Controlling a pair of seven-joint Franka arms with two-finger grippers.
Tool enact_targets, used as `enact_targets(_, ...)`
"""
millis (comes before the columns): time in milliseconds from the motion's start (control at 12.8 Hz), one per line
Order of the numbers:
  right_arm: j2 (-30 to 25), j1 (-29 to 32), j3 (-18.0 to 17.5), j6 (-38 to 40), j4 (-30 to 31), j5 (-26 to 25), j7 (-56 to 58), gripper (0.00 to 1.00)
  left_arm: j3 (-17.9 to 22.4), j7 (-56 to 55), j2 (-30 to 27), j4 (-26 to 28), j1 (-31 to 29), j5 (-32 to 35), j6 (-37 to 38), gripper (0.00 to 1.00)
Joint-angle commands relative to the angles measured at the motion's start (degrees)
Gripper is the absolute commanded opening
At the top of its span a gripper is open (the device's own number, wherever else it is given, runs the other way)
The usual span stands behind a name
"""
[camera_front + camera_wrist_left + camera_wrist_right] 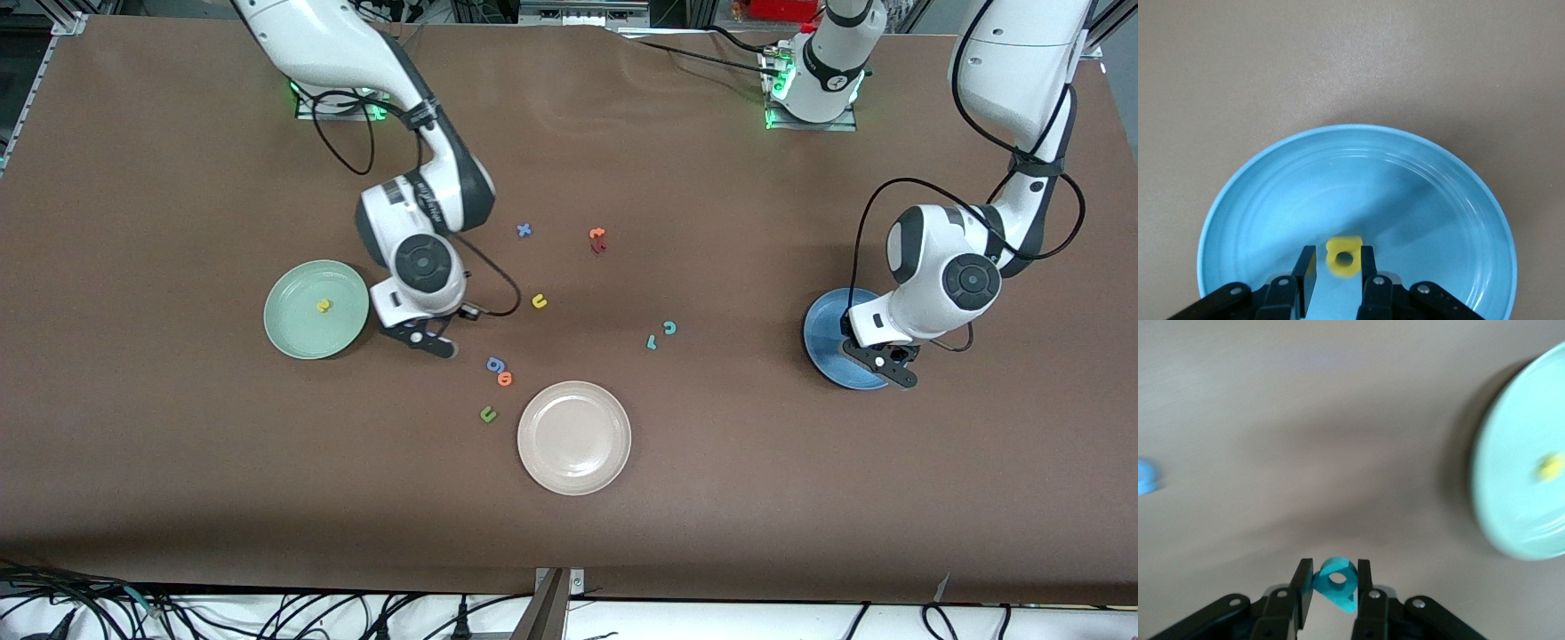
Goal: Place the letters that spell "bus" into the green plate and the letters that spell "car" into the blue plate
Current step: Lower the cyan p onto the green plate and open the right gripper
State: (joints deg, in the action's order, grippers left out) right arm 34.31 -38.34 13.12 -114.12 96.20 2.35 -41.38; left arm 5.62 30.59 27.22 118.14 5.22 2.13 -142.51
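Right gripper [1331, 581] pinched on the teal b [1335, 584], up over bare brown table [178, 498] just off the rim of the green plate [293, 342], toward the middle; in that plate, only the yellow s [324, 306]. Left gripper [1338, 260] over the blue plate [1271, 200], fingers narrow, the yellow a [1343, 255] between them against one finger with a gap at the other, well inside the rim. Loose mid-table, well apart from both plates: yellow u [539, 301], teal c [669, 327], teal r [652, 342]; nearer the front camera, the beige plate [574, 469], with the blue g [494, 364], orange o [505, 379] and green u [487, 413] beside it.
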Motion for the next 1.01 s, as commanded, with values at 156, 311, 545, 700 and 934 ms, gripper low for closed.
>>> enact_targets(156,-5.3,0.1,9.4,3.3,8.5,0.8,20.1,0.17,-1.0,1.1,-1.6,-1.0,1.0,-0.1,2.6,0.49)
enact_targets(311,-6.8,0.2,12.4,2.5,12.3,1.0,25.9,0.18,-4.5,0.4,-4.1,-1.1,2.4,-0.4,4.9,0.58)
enact_targets(545,-5.9,2.8,13.9,-5.4,16.9,1.0,32.6,0.24,-9.1,-2.2,-4.8,-2.6,5.1,-0.5,5.3,0.67)
enact_targets(700,-5.3,6.4,13.7,-10.5,19.5,1.0,38.9,0.24,-12.3,-11.1,-4.5,-3.3,6.5,-0.5,5.3,0.67)
enact_targets(934,-4.5,6.7,13.6,-10.4,19.2,1.1,39.0,0.94,-12.7,-31.0,-3.7,-3.4,10.3,-0.4,5.3,0.71)
